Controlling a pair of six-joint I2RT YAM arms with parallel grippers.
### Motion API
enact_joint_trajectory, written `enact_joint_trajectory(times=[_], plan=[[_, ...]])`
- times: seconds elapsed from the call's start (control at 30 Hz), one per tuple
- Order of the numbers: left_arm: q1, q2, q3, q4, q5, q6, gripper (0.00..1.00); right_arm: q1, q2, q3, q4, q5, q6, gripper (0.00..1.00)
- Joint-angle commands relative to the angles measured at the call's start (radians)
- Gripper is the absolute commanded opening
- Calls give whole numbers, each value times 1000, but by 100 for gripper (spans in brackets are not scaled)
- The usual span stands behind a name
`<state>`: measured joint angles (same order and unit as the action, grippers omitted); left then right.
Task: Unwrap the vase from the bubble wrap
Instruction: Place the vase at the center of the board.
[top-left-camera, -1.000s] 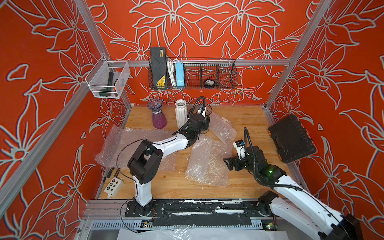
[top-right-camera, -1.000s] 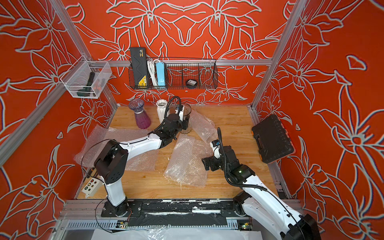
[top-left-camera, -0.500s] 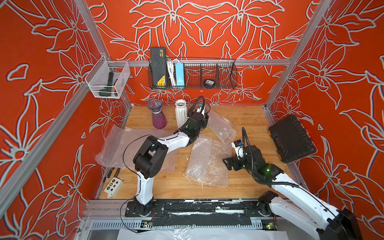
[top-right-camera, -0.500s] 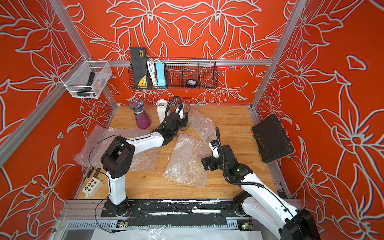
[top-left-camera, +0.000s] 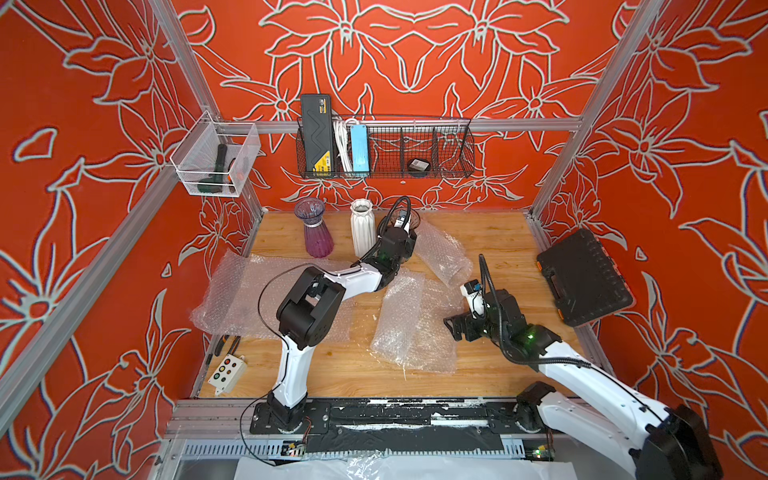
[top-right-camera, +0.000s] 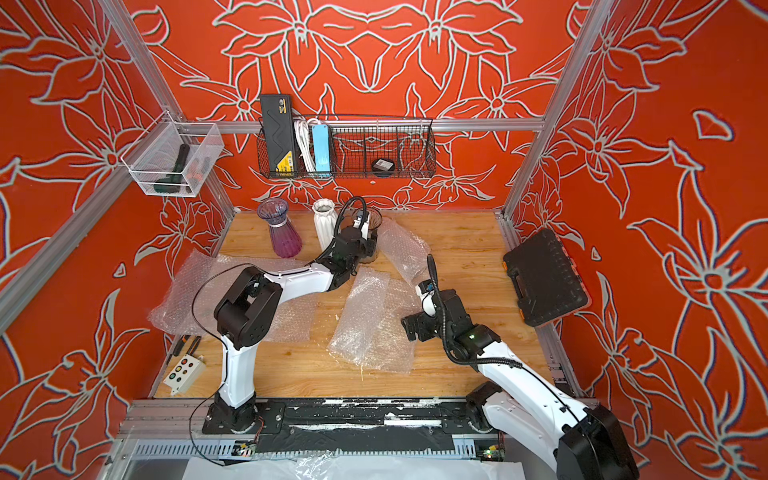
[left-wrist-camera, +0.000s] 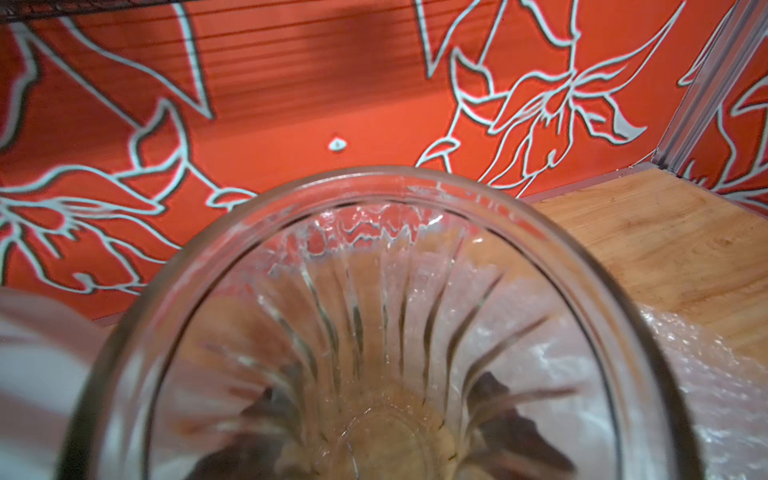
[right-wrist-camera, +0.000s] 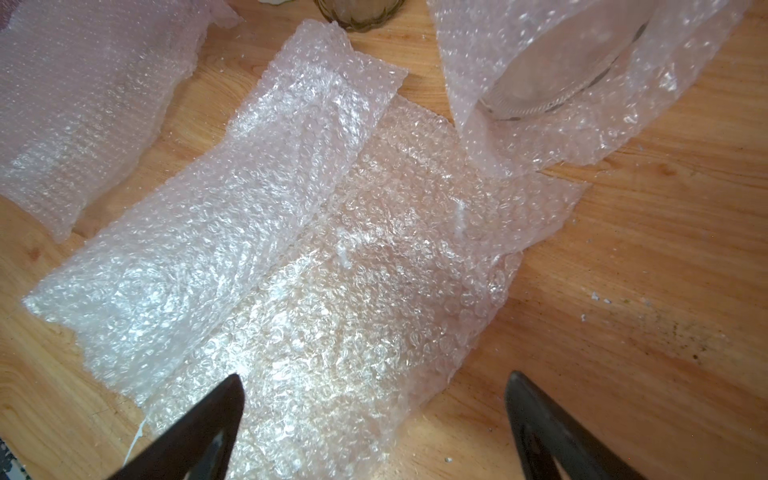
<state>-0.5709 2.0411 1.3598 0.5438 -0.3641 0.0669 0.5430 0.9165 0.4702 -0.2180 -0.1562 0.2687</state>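
A clear ribbed glass vase (left-wrist-camera: 374, 257) stands upright at the back of the table (top-left-camera: 490, 245), close beside a white vase (top-left-camera: 362, 226). My left gripper (left-wrist-camera: 380, 399) is shut below its rim, and the dark fingers (left-wrist-camera: 494, 399) show through the glass. In both top views the left gripper (top-left-camera: 401, 232) (top-right-camera: 357, 241) hides most of that vase (top-right-camera: 372, 226). To its right lies a bubble wrap (top-left-camera: 440, 253) roll with a glass piece (right-wrist-camera: 561, 70) inside. My right gripper (right-wrist-camera: 374, 376) (top-left-camera: 451, 328) hangs open over the near edge of a flat bubble wrap sheet (right-wrist-camera: 291, 257).
A purple vase (top-left-camera: 314, 228) stands left of the white one. A large bubble wrap sheet (top-left-camera: 245, 291) covers the table's left side. A black case (top-left-camera: 584, 276) leans at the right edge. A button box (top-left-camera: 226, 370) lies at the front left. A wire basket (top-left-camera: 386, 145) hangs on the back wall.
The left arm's elbow has drifted right while its gripper stayed on the glass vase. The right gripper has crept slightly left, still open.
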Motion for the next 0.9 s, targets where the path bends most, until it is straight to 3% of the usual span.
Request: enact_joint_trajectory(times=[0.0, 0.17, 0.3, 0.4, 0.87], plan=[[9, -12, 37, 137, -1, 13, 24, -3, -1, 24, 16, 17, -22, 98], [10, -22, 22, 138, -1, 12, 70, -3, 1, 27, 26, 15, -23, 98], [10, -30, 28, 127, -2, 20, 93, -2, 1, 25, 33, 13, -23, 98], [11, -38, 28, 117, 1, 20, 98, -2, -1, 23, 34, 15, -23, 98], [3, -152, -41, 63, -32, -5, 98, -3, -36, 17, 36, 11, -22, 98]])
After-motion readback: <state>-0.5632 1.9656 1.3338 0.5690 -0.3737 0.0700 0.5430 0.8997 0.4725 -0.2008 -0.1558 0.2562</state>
